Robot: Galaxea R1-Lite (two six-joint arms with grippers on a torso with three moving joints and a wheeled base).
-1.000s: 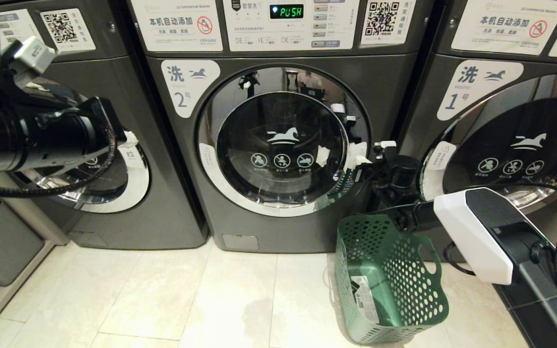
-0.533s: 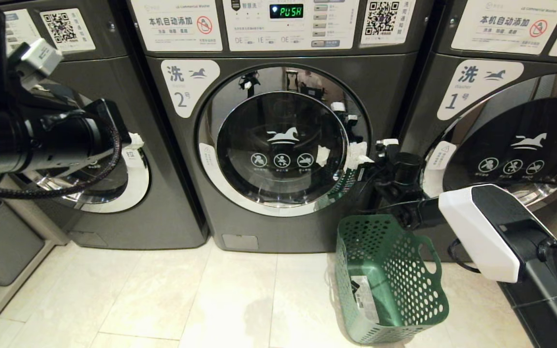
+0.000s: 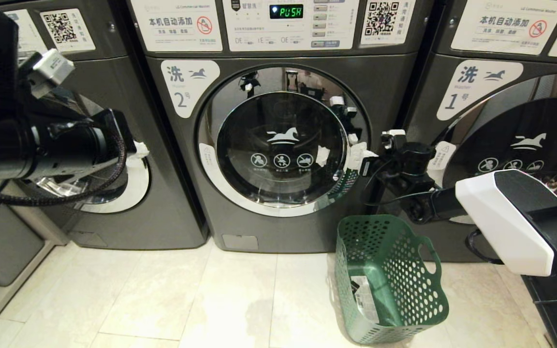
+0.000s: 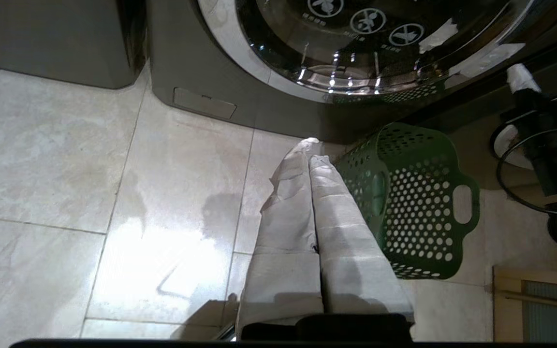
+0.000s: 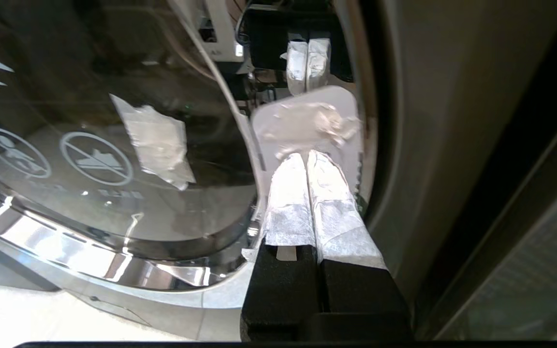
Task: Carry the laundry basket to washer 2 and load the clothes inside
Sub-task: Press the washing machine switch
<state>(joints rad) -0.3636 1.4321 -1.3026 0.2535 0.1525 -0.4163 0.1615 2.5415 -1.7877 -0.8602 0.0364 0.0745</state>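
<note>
**Right arm rises to the door's edge**

The right end effector (image 3: 356,157), pressed shut and empty, has lifted to the right rim of washer 2 (image 3: 281,140), door closed. The basket (image 3: 389,280) stands empty on the floor. Loading looks finished. The left end effector (image 4: 310,159) hovers shut.

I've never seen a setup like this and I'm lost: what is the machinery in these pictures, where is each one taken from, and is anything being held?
It is a two-armed robot in a laundry room. One picture comes from a camera on its head, looking down at three washers; the other two come from cameras on its wrists, behind the fingers. The right gripper is shut, its taped tips at a white tab on the door rim of washer 2, whose door is closed. The left gripper is shut and holds nothing, raised above the tiled floor. The laundry basket stands on the floor, with no clothes visible in it.
</note>
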